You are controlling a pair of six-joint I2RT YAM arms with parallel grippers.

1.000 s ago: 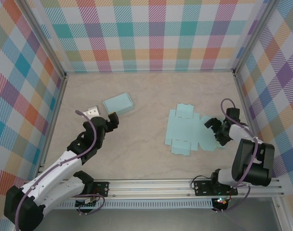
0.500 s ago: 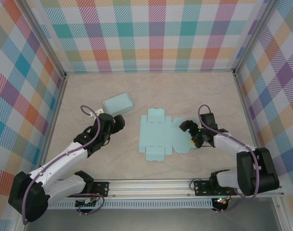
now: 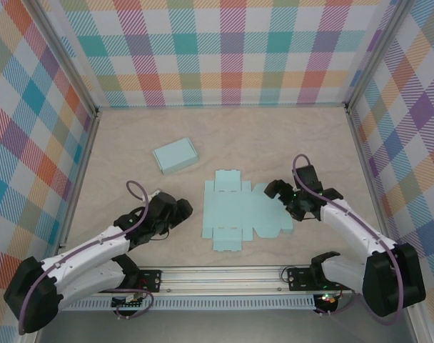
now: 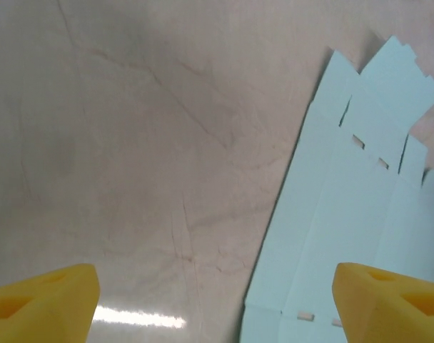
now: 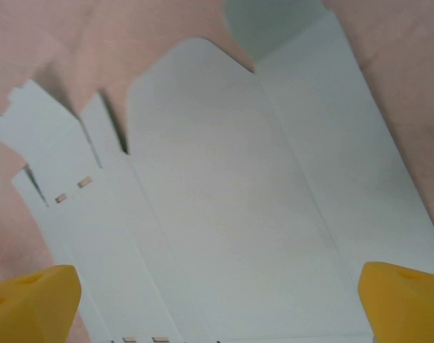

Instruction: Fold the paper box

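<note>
Box blank: the flat, unfolded pale-blue paper box blank (image 3: 240, 212) lies mid-table, toward the near edge.
Left gripper (image 3: 180, 211): just left of the blank, apart from it, with jaws spread wide and nothing between them.
Right gripper (image 3: 284, 200): over the blank's right edge, jaws wide apart and gripping nothing. It does not touch the paper.
Cut off: in both wrist views the blank runs past the frame edge.
Folded box (image 3: 175, 155): beyond the left gripper, well apart from the blank.

The flat box (image 3: 238, 211) right of the left gripper (image 3: 180, 209) is showing pale mint, like the folded box (image 3: 175, 155) beyond it. Its pads (image 4: 46, 300) are showing yellow, the table (image 3: 274, 136) veined beige, the walls (image 3: 224, 57) pastel plaid.
</note>
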